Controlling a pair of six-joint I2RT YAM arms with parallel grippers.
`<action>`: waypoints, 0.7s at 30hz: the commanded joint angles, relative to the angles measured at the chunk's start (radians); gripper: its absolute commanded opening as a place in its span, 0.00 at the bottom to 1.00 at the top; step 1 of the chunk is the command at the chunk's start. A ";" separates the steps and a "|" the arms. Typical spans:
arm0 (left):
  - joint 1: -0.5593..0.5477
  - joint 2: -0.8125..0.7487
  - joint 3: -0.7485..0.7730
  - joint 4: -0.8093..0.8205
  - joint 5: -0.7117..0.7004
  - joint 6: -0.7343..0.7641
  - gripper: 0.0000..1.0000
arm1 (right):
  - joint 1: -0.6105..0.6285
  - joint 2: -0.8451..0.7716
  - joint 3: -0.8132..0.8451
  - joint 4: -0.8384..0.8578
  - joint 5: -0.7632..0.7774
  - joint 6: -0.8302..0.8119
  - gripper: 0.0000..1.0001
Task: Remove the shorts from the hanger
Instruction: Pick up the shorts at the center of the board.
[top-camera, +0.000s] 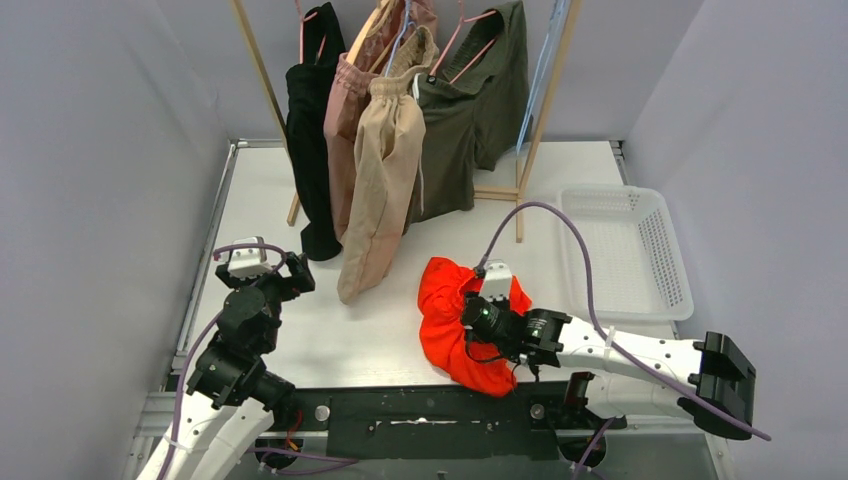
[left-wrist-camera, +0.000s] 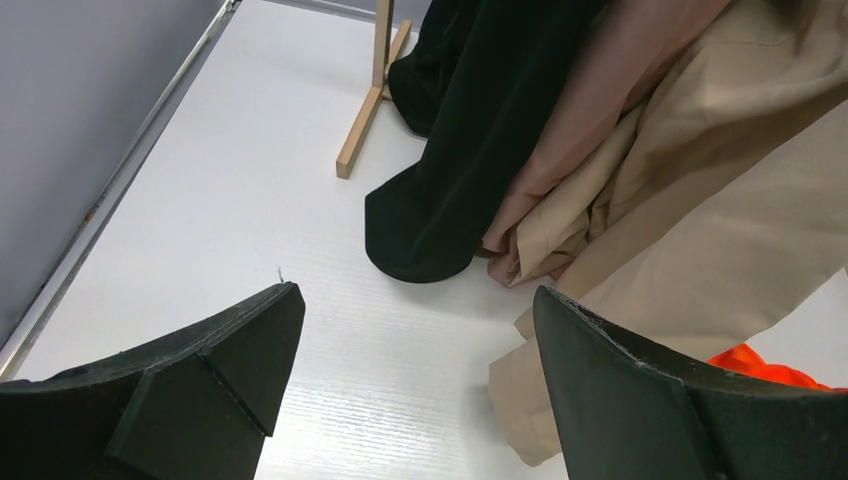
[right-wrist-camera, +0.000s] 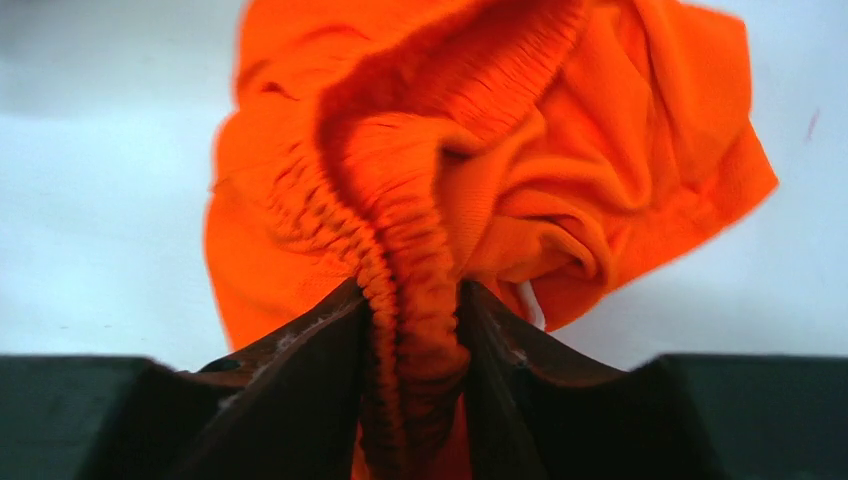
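The wooden rack (top-camera: 257, 60) loses its top past the upper edge; the orange shorts (right-wrist-camera: 560, 150) look blurred.

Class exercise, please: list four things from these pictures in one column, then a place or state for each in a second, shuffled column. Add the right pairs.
Things
1. orange shorts
2. beige shorts
3. basket
4. left gripper

Place or state
A. open, holding nothing
B. hanging on the rack
C. crumpled on the table, waistband between the right gripper fingers
D. white, at the table's right side

Pairs: 1-C, 2-B, 3-D, 4-A
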 joint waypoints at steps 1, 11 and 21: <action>0.008 -0.003 0.000 0.074 0.031 0.013 0.86 | -0.042 -0.004 0.010 -0.011 0.007 0.281 0.51; 0.008 -0.006 -0.003 0.070 0.031 0.021 0.86 | -0.120 0.228 0.179 -0.114 0.084 0.256 0.82; 0.008 -0.003 -0.002 0.064 0.026 0.018 0.86 | -0.186 0.567 0.158 0.029 -0.079 0.322 0.92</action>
